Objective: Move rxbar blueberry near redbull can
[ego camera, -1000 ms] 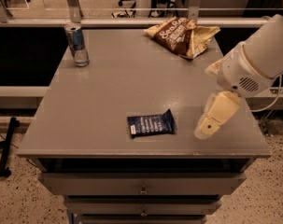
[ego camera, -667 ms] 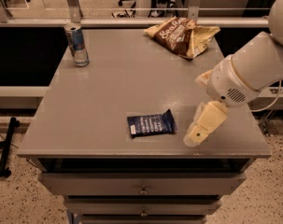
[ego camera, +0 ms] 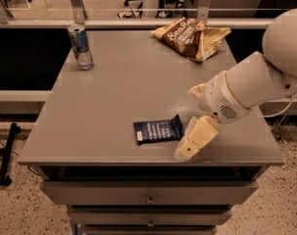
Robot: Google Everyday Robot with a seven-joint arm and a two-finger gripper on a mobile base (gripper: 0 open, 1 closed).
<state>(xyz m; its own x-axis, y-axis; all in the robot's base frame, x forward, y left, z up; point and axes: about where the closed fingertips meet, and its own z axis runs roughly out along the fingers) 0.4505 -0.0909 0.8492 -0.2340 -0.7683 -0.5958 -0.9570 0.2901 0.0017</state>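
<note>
The rxbar blueberry (ego camera: 158, 130) is a flat dark navy wrapper lying on the grey table (ego camera: 113, 97) near its front edge. The redbull can (ego camera: 81, 47) stands upright at the table's far left corner, far from the bar. My gripper (ego camera: 188, 150), cream-coloured on a white arm, hangs low over the table just right of the bar's right end, close to the front edge. It holds nothing that I can see.
A crinkled brown-and-cream chip bag (ego camera: 193, 37) lies at the table's far right. Drawers (ego camera: 148, 199) sit below the tabletop. A railing (ego camera: 138, 22) runs behind the table. The white arm (ego camera: 256, 84) reaches in from the right.
My gripper has moved left and down toward the front edge, closing in on the bar's right end. The bar, can and chip bag have not moved.
</note>
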